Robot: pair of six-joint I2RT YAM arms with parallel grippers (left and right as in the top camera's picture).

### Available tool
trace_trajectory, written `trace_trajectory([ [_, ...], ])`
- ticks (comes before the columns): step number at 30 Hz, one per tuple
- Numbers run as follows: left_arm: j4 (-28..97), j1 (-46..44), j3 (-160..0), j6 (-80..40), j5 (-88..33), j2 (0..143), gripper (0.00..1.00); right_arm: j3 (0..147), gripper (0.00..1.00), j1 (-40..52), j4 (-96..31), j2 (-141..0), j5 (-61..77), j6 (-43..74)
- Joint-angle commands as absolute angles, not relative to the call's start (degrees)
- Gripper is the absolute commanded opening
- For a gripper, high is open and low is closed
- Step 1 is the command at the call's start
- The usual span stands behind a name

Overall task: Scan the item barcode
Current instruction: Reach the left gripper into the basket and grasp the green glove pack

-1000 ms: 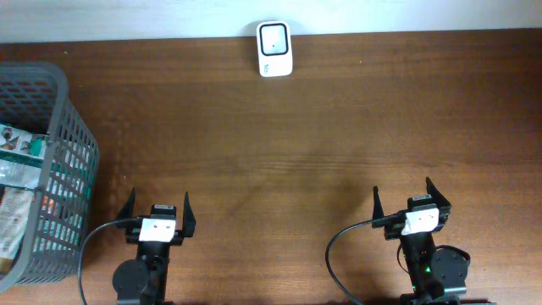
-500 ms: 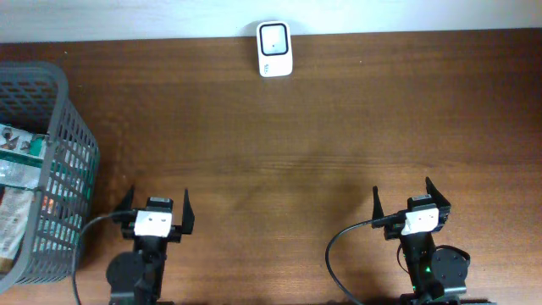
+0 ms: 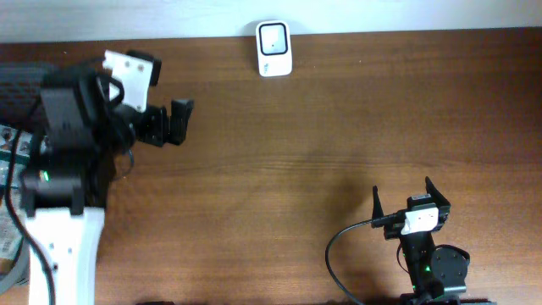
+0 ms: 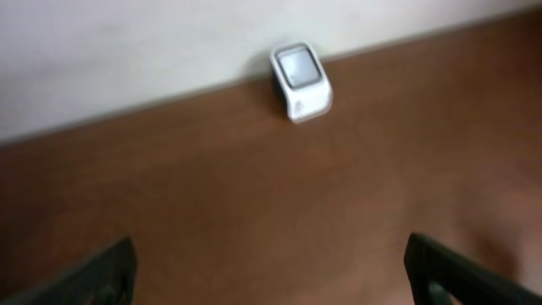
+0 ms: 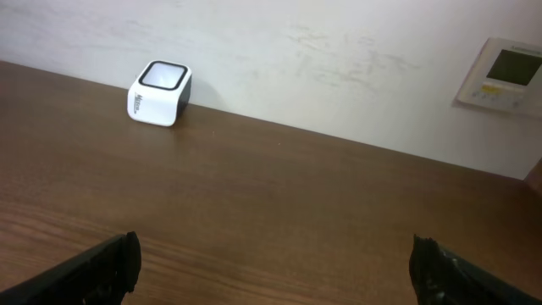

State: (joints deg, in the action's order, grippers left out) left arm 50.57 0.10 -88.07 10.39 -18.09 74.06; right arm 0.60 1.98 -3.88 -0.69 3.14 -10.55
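Note:
The white barcode scanner (image 3: 274,48) with its dark-framed pale window stands at the table's back edge against the wall; it also shows blurred in the left wrist view as the scanner (image 4: 300,80) and in the right wrist view as the scanner (image 5: 159,93). My left gripper (image 3: 179,123) hangs high over the table's left side, open and empty, pointing toward the scanner. Its arm covers most of the grey basket (image 3: 21,76). Only a sliver of a packaged item (image 3: 7,146) in the basket shows. My right gripper (image 3: 412,196) rests open and empty near the front right.
The brown wooden table (image 3: 339,127) runs to a white wall at the back. A wall control panel (image 5: 506,72) is visible at the far right in the right wrist view. A black cable (image 3: 339,246) loops beside the right arm's base.
My left arm has lifted from the front edge and moved toward the back wall, so it now stands over the basket. The right arm has not moved.

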Motion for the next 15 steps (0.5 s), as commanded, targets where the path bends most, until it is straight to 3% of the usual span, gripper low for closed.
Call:
trace_trajectory([
  [1,52.5,-0.1,-92.7,9.7,-26.8,79.9,0.99,0.3,0.98,2.3,-4.1,-0.4,4.3,-10.5],
  [4,50.5,0.2,-92.7,8.5,-26.7,82.1,0.99,0.3,0.98,2.3,-4.1,-0.4,4.3,-10.5],
  [7,49.0,4.4,-96.4,-7.9,-13.3,82.0,0.98,0.3,0.98,2.3,-4.1,-0.4,4.3,-10.5],
  [11,52.2,16.8,-106.4,-18.8,-5.0,82.0,0.98,0.3,0.98,2.3,-4.1,-0.4,4.3,-10.5],
  [15,58.2,32.5,-106.6,-26.4,-0.2,83.9,0.98,0.3,0.98,2.3,-4.1,-0.4,4.3,-10.5],
])
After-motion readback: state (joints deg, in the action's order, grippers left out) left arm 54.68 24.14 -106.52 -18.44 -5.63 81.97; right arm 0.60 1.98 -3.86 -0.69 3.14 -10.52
